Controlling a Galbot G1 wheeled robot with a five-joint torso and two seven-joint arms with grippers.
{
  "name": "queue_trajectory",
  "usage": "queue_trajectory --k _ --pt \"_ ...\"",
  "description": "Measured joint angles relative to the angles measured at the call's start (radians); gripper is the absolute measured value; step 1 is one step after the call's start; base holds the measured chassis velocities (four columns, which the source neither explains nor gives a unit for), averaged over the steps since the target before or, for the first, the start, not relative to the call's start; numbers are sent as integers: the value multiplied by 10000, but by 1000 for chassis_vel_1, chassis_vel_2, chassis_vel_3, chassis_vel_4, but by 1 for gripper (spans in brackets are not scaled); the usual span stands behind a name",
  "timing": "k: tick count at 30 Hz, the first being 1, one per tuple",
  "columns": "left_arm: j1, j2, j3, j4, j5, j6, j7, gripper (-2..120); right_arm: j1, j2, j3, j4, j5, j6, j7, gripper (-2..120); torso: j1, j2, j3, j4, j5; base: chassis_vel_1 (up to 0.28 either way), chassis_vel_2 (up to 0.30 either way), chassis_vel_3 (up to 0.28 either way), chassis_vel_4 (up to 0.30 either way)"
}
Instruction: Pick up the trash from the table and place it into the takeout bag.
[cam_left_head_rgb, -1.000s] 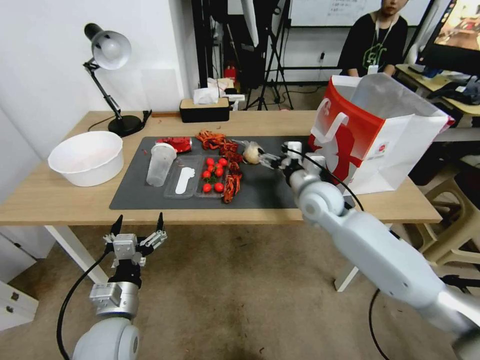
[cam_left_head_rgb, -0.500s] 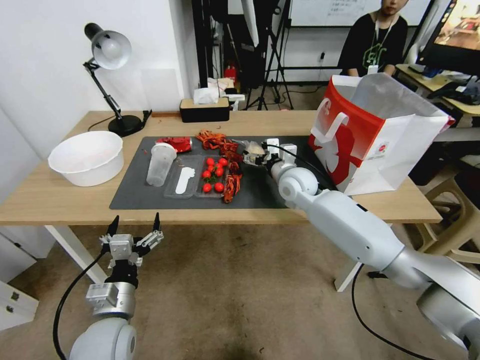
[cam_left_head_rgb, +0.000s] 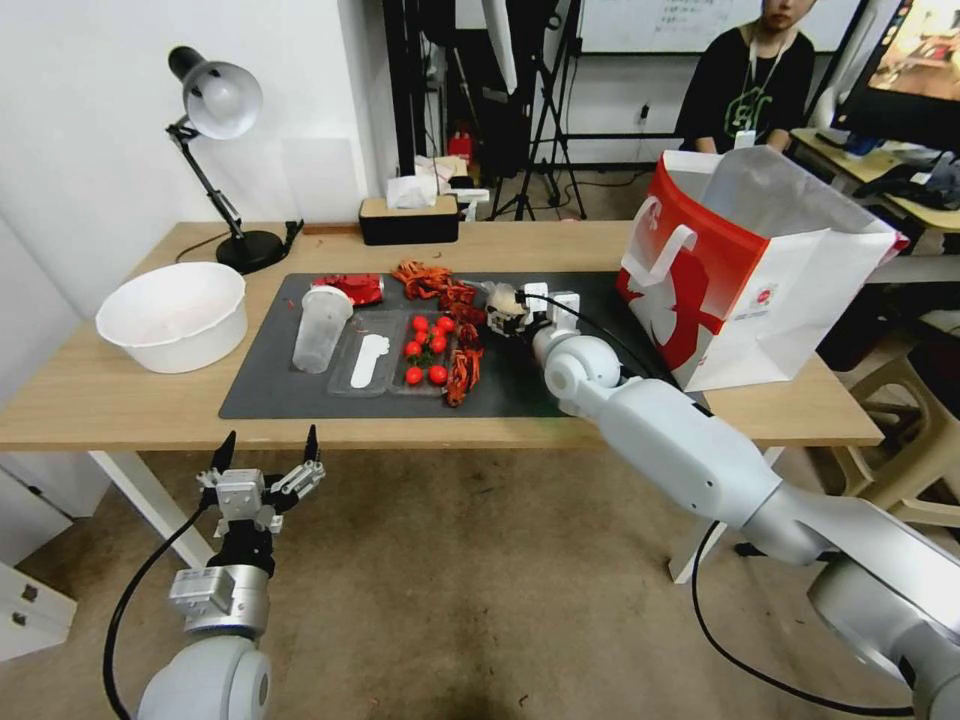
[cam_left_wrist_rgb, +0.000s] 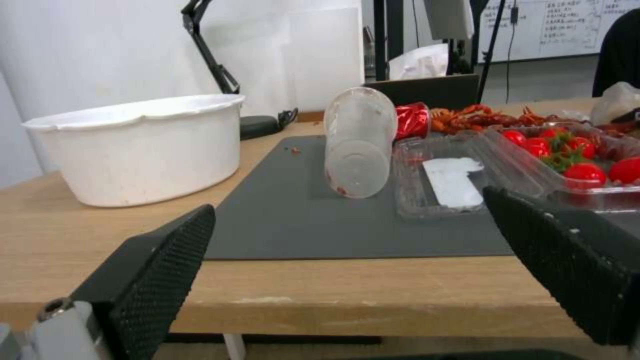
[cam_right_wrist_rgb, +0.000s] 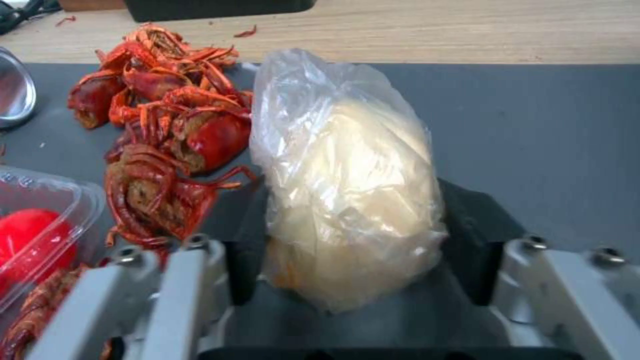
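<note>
Wrapped lump (cam_right_wrist_rgb: 347, 180), mid-mat toward the table's (cam_left_head_rgb: 120, 405) far edge, sits clasped between right gripper (cam_right_wrist_rgb: 353, 235) pads. Likely soft, slippery; grip mid-body. Left gripper (cam_left_head_rgb: 265, 463) idles spread below the near edge.

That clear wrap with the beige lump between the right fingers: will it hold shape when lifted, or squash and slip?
The clear wrap with beige lump looks soft: crinkled film over a rounded mass, so it will probably squash somewhat. The glossy film may slide against the right gripper pads. Sitting deep between the fingers, it seems unlikely to roll out.

Lab or office workroom. Tripods (cam_left_head_rgb: 545, 130) and a whiteboard (cam_left_head_rgb: 670, 25) stand behind the table (cam_left_head_rgb: 130, 400); monitor (cam_left_head_rgb: 925, 60) on a side desk.
</note>
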Motion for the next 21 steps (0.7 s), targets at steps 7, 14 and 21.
queue_trajectory --k 7,14,21 --pt "-26 -4 15 85 1 -22 -1 100 -25 27 14 -37 -49 17 5 28 0 0 0 1 1 0 0 0 0" --pt "-38 4 34 112 3 -29 -1 100 -71 -37 79 -12 -59 15 124 10 0 0 0 1 1 0 0 0 0" --pt "-41 15 37 124 6 -37 -1 100 -220 -131 288 301 -58 2 322 7 0 0 2 -1 2 0 0 0 0"
